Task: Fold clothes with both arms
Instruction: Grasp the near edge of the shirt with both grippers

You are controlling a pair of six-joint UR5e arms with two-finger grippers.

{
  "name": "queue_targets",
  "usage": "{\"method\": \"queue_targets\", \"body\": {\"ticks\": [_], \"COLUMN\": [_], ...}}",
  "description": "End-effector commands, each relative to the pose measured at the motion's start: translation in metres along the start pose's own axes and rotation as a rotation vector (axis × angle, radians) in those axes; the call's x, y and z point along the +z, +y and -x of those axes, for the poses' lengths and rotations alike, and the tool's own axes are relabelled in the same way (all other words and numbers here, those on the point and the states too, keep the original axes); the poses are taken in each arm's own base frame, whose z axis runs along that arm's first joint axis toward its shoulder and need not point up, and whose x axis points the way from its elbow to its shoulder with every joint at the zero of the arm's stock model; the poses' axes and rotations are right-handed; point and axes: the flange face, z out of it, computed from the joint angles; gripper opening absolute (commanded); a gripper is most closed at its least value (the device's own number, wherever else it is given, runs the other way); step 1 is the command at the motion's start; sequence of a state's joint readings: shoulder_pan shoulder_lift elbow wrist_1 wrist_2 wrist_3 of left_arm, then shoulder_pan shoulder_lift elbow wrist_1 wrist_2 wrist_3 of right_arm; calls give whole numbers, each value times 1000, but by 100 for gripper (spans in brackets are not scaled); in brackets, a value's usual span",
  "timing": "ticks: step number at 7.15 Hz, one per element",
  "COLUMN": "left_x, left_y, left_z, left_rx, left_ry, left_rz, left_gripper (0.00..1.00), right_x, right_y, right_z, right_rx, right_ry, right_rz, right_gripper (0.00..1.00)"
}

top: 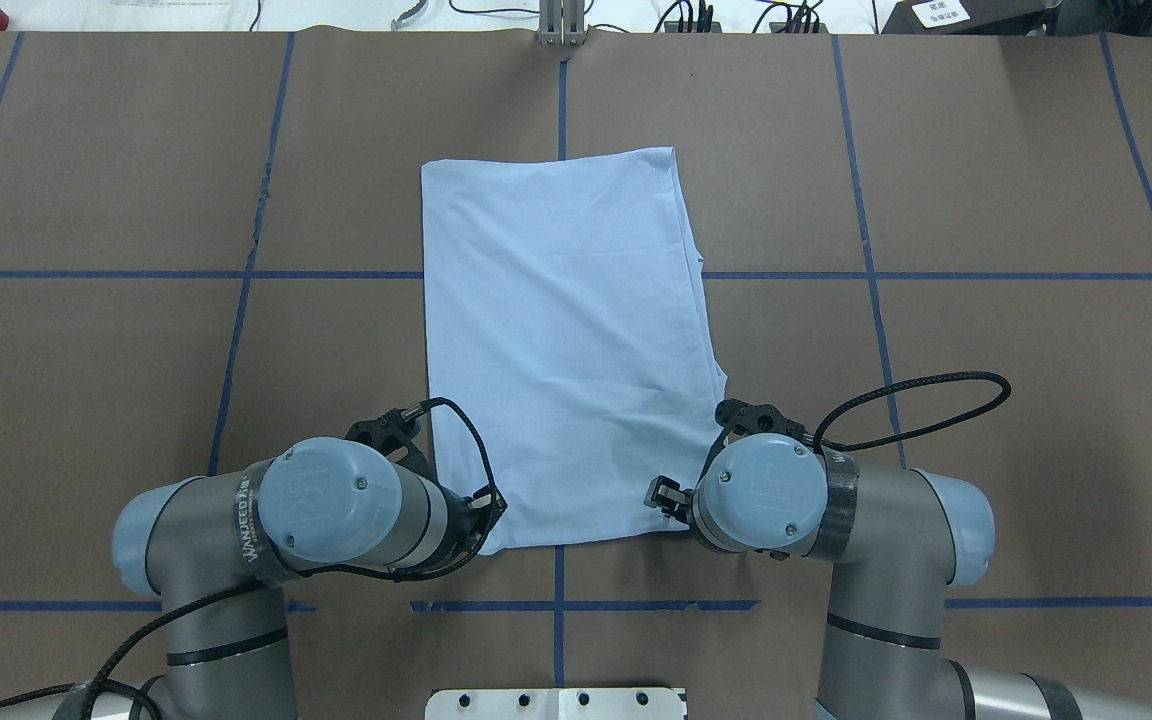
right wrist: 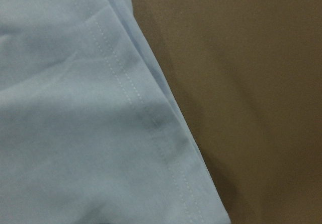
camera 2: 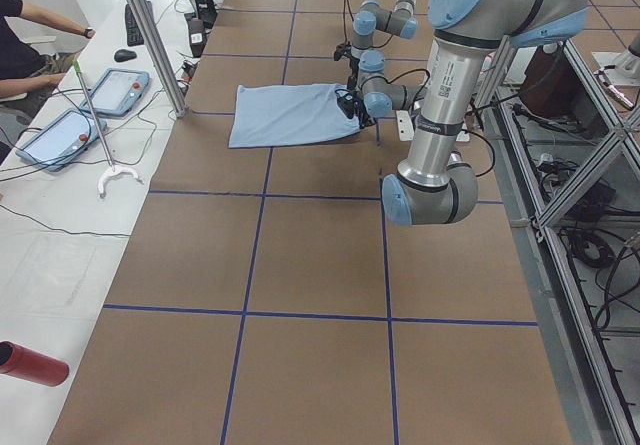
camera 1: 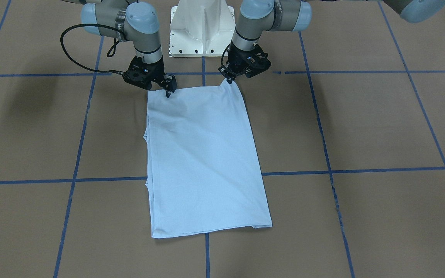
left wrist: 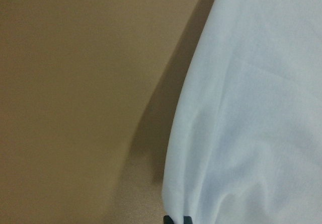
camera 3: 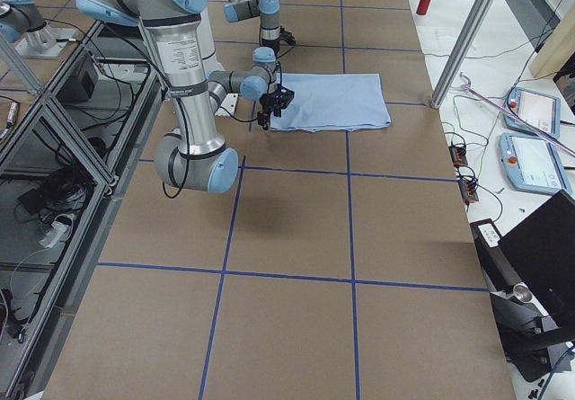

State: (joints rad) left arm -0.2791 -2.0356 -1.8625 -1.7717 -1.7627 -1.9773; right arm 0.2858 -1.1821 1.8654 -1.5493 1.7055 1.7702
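- Mid-table: pale-blue T-shirt (camera 1: 203,154), folded to a long rectangle. One short end some way in from the robot-side edge of the table (camera 1: 361,123), the other reaching toward the far edge.
- Thin, soft and light by the look. Likely to sag, and to slip layer over layer, if raised from a single point. Best taken at both near corners together, pinching every layer at the hem.
- At the near corner on the robot's left: left gripper (camera 1: 230,80), jaws closed on a small raised peak of cloth.
- At the other near corner: right gripper (camera 1: 167,92), jaws fully open. No telling at this size whether on cloth.
- From the front-facing camera: both claw tips and the peak.
- From overhead: tips hidden beneath left arm (top: 336,510) and right arm (top: 766,495), outline plain except at the near corners.
- From the left wrist: two dark fingertips (left wrist: 187,219) against cloth at the frame's bottom.
- From the right wrist: hem stitching (right wrist: 126,90) only, no fingers.
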Motion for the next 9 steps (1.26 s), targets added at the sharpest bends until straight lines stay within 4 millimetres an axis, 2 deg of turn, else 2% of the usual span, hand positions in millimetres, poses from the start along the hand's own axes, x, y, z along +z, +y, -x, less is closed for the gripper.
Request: {"method": "queue_targets", "body": {"ticks": [1, 2, 5, 6, 8, 9], "left_x": [0, -1, -2, -2, -2, -2], "left_y": [1, 0, 1, 1, 0, 0], "left_z": [0, 0, 0, 0, -1, -1], "left_rx": [1, 0, 0, 0, 1, 1], "left_ry": [0, 1, 3, 3, 5, 5], "left_rz": [3, 0, 1, 1, 0, 0], "left_gripper": [0, 0, 0, 0, 0, 0], "right_x": [1, 0, -1, -1, -4, -6], "right_y": [1, 2, 3, 3, 3, 2], "right_z": [0, 1, 2, 3, 4, 5], "right_rx": [0, 3, 1, 1, 0, 1], "right_ry": [1, -2, -3, -4, -11, -14], "right_rz": [0, 1, 3, 4, 4, 3], "right_gripper": [98, 89, 41, 27, 14, 12]}}
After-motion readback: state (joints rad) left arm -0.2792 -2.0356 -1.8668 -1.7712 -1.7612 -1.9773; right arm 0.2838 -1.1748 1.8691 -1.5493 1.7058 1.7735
